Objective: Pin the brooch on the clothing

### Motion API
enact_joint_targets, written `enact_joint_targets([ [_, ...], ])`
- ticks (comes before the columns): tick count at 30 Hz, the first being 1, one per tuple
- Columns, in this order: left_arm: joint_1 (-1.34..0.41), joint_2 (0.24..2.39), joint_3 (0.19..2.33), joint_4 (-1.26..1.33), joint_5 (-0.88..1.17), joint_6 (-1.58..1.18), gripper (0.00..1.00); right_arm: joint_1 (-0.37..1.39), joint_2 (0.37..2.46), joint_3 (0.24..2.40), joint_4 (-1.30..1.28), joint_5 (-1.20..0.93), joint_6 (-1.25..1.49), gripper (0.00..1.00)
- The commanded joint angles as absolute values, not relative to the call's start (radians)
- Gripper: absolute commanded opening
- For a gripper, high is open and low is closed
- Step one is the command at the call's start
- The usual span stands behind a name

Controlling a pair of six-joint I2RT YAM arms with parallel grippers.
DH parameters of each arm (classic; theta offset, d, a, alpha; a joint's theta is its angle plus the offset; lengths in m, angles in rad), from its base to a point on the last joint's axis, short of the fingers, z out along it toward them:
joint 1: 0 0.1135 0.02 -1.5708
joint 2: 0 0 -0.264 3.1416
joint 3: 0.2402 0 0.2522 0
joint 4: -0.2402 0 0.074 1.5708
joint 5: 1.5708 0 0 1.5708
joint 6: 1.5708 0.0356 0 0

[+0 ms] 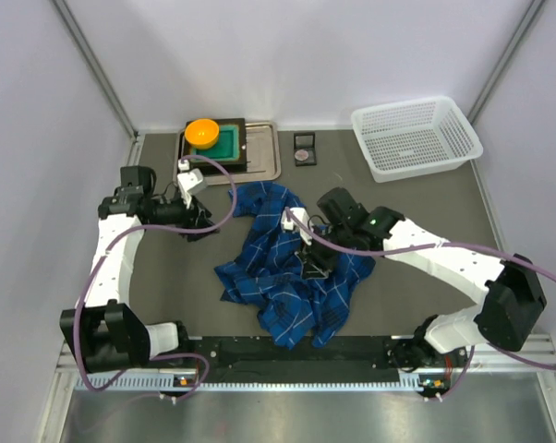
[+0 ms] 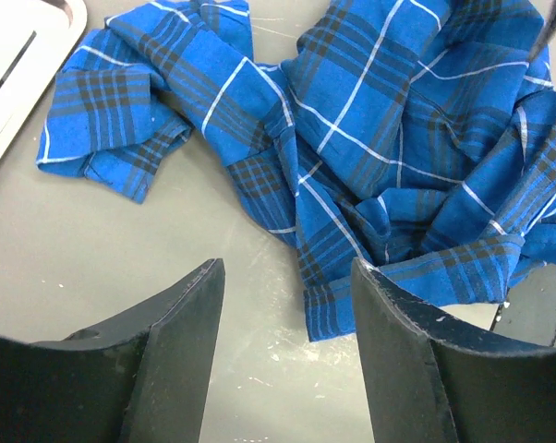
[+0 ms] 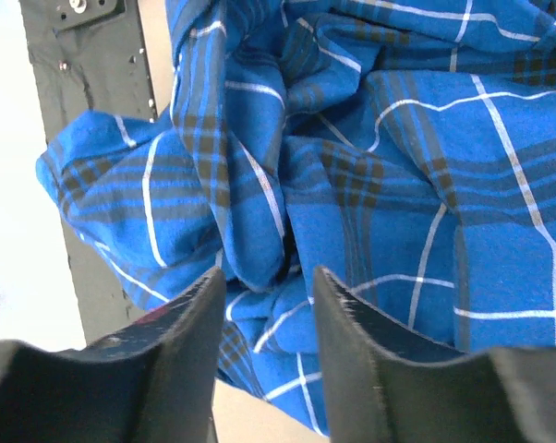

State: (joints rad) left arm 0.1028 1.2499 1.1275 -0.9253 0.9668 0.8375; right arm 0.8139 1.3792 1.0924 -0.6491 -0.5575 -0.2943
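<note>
The clothing is a blue plaid shirt lying crumpled in the middle of the table. The brooch is a small dull round disc in a little dark case at the back, far from both grippers. My left gripper hovers at the shirt's left edge. In the left wrist view this gripper is open over bare table, with a shirt hem just inside its right finger. My right gripper hovers over the shirt's middle. It stands open, with a fold of the clothing below its tips.
A metal tray at the back left holds a green block and an orange round dish. A white mesh basket stands at the back right. A dark base rail runs along the near edge under the shirt's lower end.
</note>
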Motion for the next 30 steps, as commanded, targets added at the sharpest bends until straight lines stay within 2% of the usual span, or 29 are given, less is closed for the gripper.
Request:
enact_joint_targets([
  [1,0.169,1.239,1.082,-0.859,1.063,0.808,0.62,0.871,1.390,1.106,-0.568,-0.492,-0.298,0.38],
  [7,0.215,1.253,1.072,-0.882,1.080,0.848,0.62,0.899,1.401,1.083,-0.571,-0.511,-0.295,0.33],
  [10,0.225,1.269,1.071,-0.899,1.074,0.873,0.62,0.911,1.390,1.062,-0.572,-0.534,-0.291,0.35],
  [15,0.229,1.285,1.062,-0.902,1.066,0.884,0.63,0.936,1.405,1.035,-0.568,-0.468,-0.299,0.44],
  [18,0.229,1.290,1.054,-0.913,1.071,0.910,0.64,0.937,1.437,1.043,-0.552,-0.398,-0.295,0.42],
  [19,0.229,1.292,1.048,-0.917,1.066,0.910,0.64,0.937,1.446,1.048,-0.549,-0.379,-0.290,0.41],
  [21,0.229,1.293,1.046,-0.931,1.057,0.931,0.64,0.937,1.457,1.067,-0.554,-0.315,-0.272,0.17],
  [22,0.229,1.293,1.042,-0.954,1.045,0.949,0.64,0.937,1.451,1.077,-0.561,-0.290,-0.247,0.01],
  [26,0.229,1.273,1.042,-0.979,1.025,1.051,0.64,0.934,1.327,1.104,-0.624,-0.122,-0.296,0.00],
  [30,0.216,1.272,1.052,-1.025,1.072,1.224,0.64,0.856,1.143,1.156,-0.663,-0.011,-0.402,0.00],
])
